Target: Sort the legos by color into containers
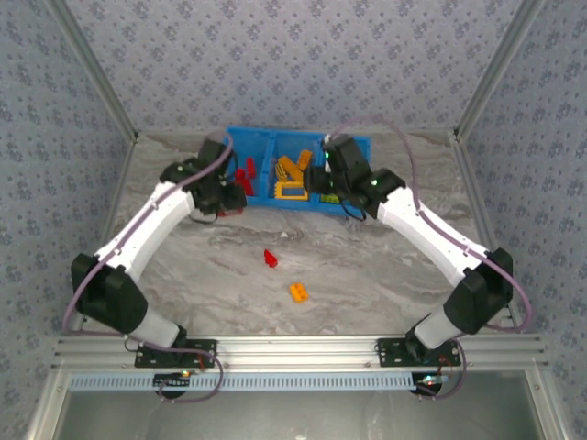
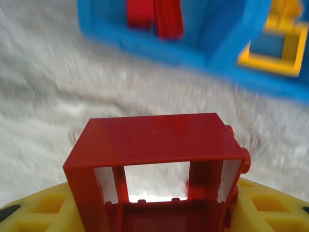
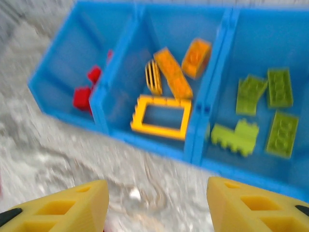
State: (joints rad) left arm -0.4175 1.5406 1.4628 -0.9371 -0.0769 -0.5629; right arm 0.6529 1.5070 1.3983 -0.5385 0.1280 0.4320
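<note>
Red frame [image 2: 154, 140] clenched in your left gripper [image 2: 154, 210] — poised before the blue bin [image 2: 231, 34], likely for its red compartment; your right gripper [image 3: 157, 195] hangs released, empty.

My grey marbled table [image 1: 385, 247] carries the blue three-compartment bin [image 1: 261, 139] at its far side. Nearer me lie a red brick [image 1: 270, 258] and an orange brick [image 1: 298, 292].

Mid table [image 1: 385, 266] open; red brick [image 1: 270, 258], orange brick [image 1: 298, 291] lie there.
</note>
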